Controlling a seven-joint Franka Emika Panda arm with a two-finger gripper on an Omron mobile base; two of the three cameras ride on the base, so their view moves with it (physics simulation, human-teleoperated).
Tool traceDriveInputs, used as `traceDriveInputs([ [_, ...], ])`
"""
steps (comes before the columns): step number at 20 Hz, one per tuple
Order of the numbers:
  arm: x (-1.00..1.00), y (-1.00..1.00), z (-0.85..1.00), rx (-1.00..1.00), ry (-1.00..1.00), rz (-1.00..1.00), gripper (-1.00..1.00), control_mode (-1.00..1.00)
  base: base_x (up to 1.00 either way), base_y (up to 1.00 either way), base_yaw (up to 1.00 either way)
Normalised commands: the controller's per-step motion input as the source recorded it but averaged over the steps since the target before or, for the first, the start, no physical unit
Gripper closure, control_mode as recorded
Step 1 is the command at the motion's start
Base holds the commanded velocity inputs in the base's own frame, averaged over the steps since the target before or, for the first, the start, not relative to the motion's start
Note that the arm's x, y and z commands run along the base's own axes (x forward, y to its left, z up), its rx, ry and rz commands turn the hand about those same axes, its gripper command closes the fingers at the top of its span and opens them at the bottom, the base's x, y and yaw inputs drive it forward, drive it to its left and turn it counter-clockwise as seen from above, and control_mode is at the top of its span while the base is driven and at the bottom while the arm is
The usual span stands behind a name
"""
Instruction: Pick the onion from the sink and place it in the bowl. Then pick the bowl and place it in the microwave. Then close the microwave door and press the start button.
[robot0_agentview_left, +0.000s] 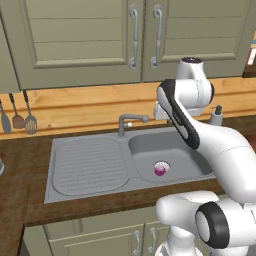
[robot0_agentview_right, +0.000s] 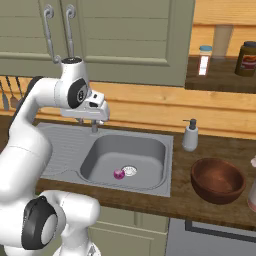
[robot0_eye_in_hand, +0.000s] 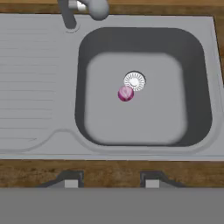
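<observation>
The onion (robot0_agentview_left: 160, 171) (robot0_agentview_right: 119, 174) (robot0_eye_in_hand: 126, 93), a small purple ball, lies on the floor of the sink (robot0_agentview_left: 87, 165) (robot0_agentview_right: 125, 150) (robot0_eye_in_hand: 43, 87) basin, touching the silver drain ring (robot0_eye_in_hand: 134, 81). My gripper (robot0_agentview_right: 93, 120) (robot0_eye_in_hand: 111, 180) hangs high above the sink, pointing down, open with nothing between its fingertips (robot0_eye_in_hand: 72, 180). On the wooden counter right of the sink stands the reddish-brown bowl (robot0_agentview_right: 217, 180), empty. The microwave, its door and the start button are out of view.
A curved grey faucet (robot0_agentview_left: 127, 121) (robot0_eye_in_hand: 78, 8) rises behind the basin, well ahead of my hand. A soap dispenser (robot0_agentview_right: 190, 135) (robot0_agentview_left: 216, 115) stands between sink and bowl. Utensils (robot0_agentview_left: 17, 117) hang on the wall at left. Jars (robot0_agentview_right: 204, 60) sit on a shelf at upper right.
</observation>
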Motion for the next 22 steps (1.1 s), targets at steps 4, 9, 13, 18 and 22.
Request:
traceDriveInputs([
  [4, 0.00, -0.05, -0.25, 0.00, 0.00, 0.00, -1.00, -1.00, 0.00, 0.00, 0.00],
  [9, 0.00, -0.65, -0.80, 0.17, 0.12, -0.05, -1.00, -1.00, 0.00, 0.00, 0.00],
  [13, 0.00, -0.36, -0.61, 0.13, 0.15, -0.04, -1.00, -1.00, 0.00, 0.00, 0.00],
  [18, 0.01, -0.06, -0.52, 0.04, 0.05, -0.01, -1.00, -1.00, 0.00, 0.00, 0.00],
  [22, 0.06, 0.00, -0.53, 0.00, 0.01, 0.00, -1.00, -1.00, 0.00, 0.00, 0.00],
])
